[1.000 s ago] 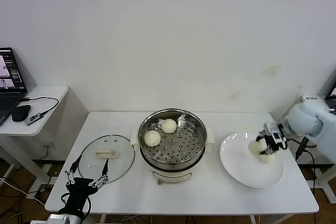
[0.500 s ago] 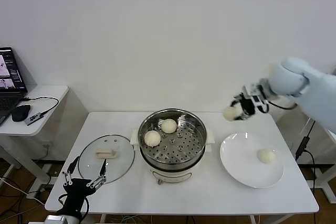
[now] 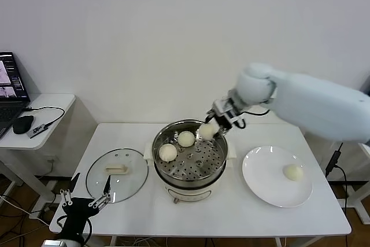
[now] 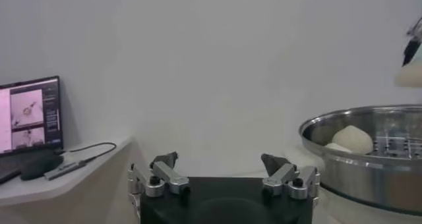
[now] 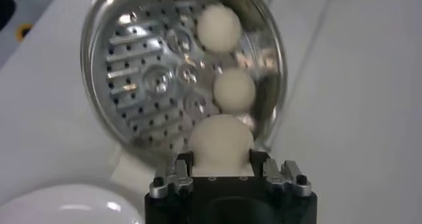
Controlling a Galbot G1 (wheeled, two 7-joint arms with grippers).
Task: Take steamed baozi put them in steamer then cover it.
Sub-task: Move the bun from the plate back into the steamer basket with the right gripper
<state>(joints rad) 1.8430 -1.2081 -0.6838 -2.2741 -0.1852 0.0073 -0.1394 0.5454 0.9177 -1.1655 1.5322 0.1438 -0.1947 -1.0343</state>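
The steamer (image 3: pixel 199 163) stands mid-table with two steamed baozi (image 3: pixel 167 152) (image 3: pixel 185 139) on its perforated tray. My right gripper (image 3: pixel 209 129) hangs over the pot's far right rim, shut on a third baozi (image 3: pixel 206 131). The right wrist view shows that baozi (image 5: pixel 221 143) between the fingers above the steamer tray (image 5: pixel 142 80). A further baozi (image 3: pixel 293 172) lies on the white plate (image 3: pixel 272 186). The cover (image 3: pixel 117 174) lies flat on the table, left of the steamer. My left gripper (image 3: pixel 85 201) waits open at the table's front left corner, nothing in it.
A side table (image 3: pixel 34 137) at the far left carries a laptop (image 3: pixel 10 88), a mouse (image 3: pixel 23 124) and a cable. The steamer's white side handles stick out beyond the pot. The wall stands close behind the table.
My right gripper lifted a baozi off the plate and carried it up and left to the steamer's right rim. My left gripper barely moved, still open.
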